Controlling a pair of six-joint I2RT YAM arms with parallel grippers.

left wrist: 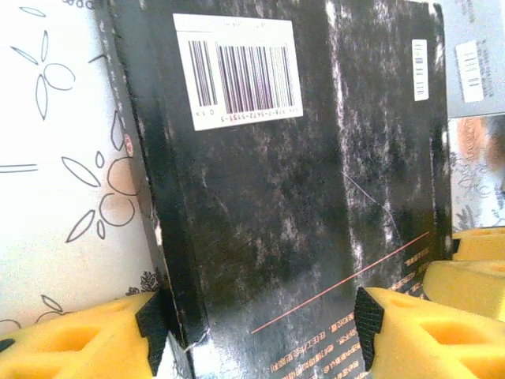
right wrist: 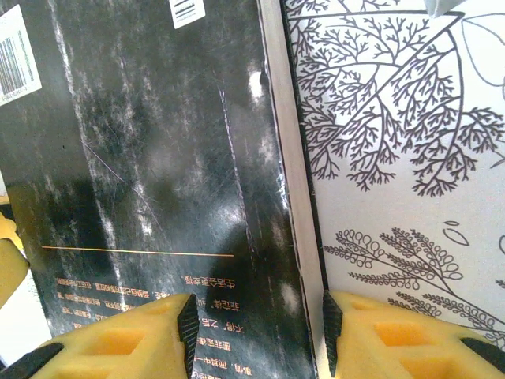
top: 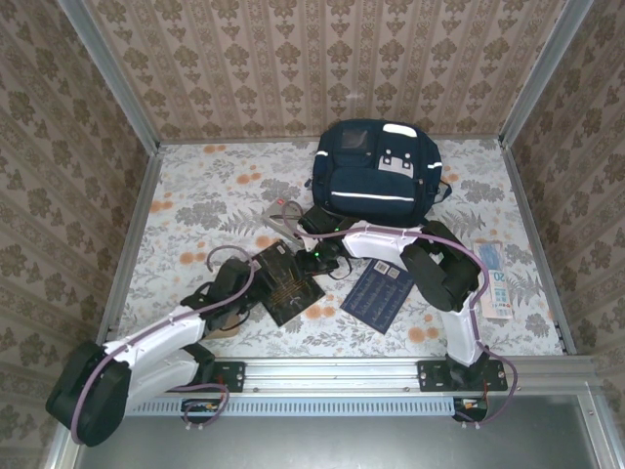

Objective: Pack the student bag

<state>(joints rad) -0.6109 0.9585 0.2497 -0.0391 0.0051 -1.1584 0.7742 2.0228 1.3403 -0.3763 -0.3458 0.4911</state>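
The student bag point(top: 376, 181), navy with a white stripe, stands at the back of the table. In front of it a black book point(top: 293, 293) lies flat on the tablecloth. My left gripper point(top: 256, 288) is at the book's left side. In the left wrist view it point(left wrist: 259, 320) is open, with one pad by the book's point(left wrist: 276, 197) spine edge and the other over the cover. My right gripper point(top: 324, 262) reaches in from the right. It point(right wrist: 259, 332) is also open and straddles the page edge of the book point(right wrist: 158, 174), one pad over the cover and one over the cloth.
A blue booklet point(top: 379, 293) lies right of the black book. A white and blue packet point(top: 493, 278) sits near the right rail. A flat grey box point(top: 278, 217) lies left of the bag. Patterned walls close in the table on three sides.
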